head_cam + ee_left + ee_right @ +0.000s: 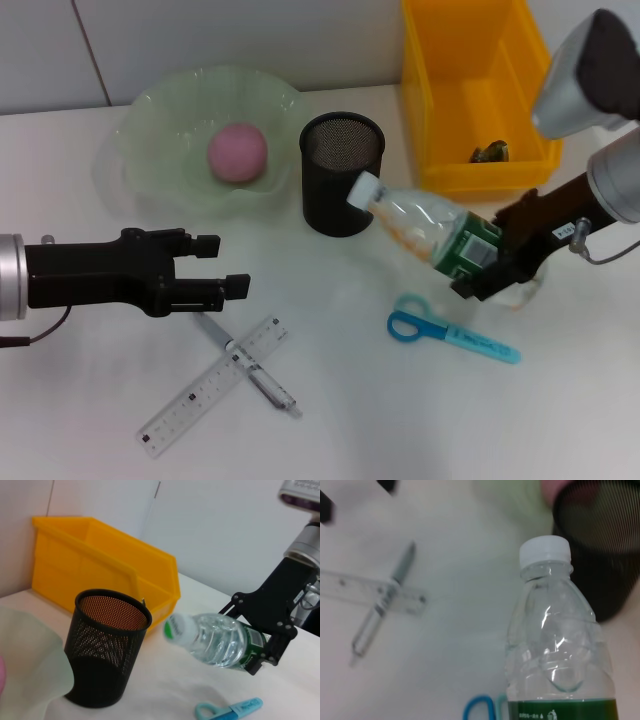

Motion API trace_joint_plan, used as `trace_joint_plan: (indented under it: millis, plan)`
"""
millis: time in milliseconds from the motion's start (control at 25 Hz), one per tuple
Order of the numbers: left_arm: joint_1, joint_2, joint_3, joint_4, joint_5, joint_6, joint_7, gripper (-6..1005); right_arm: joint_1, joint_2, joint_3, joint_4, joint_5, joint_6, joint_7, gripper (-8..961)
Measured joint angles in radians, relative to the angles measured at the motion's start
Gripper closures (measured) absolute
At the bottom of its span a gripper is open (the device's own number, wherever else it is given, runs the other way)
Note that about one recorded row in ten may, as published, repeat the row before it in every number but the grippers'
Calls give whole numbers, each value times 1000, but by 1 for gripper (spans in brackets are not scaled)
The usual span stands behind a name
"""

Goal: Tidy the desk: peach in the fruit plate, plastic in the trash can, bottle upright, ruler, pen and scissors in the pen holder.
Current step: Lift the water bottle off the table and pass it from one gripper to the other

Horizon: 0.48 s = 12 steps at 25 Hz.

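My right gripper point(492, 262) is shut on a clear bottle point(425, 228) with a green label and white cap, held tilted above the table, cap toward the black mesh pen holder point(342, 172). The bottle point(220, 639) and the pen holder point(107, 645) also show in the left wrist view. A pink peach point(237, 152) lies in the green fruit plate point(160, 110). Blue scissors point(450, 332) lie below the bottle. A clear ruler point(213, 385) and a pen point(248, 364) lie crossed at the front. My left gripper point(220, 266) hovers open above the pen's far end. A dark scrap point(490, 153) lies in the yellow trash can point(470, 90).
The trash can stands at the back right, beside the pen holder. A wall runs along the table's far edge. Bare white table lies between the ruler and the scissors.
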Motion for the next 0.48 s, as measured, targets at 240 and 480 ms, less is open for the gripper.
trace_joint_plan:
  millis: [240, 480]
  plan:
    - [0, 2, -16, 0, -1, 1, -5, 276, -69, 1, 56, -2, 174, 3, -141, 181]
    - [-2, 2, -63, 0, -1, 4, -8, 277, -115, 1, 96, 60, 324, 33, -303, 181]
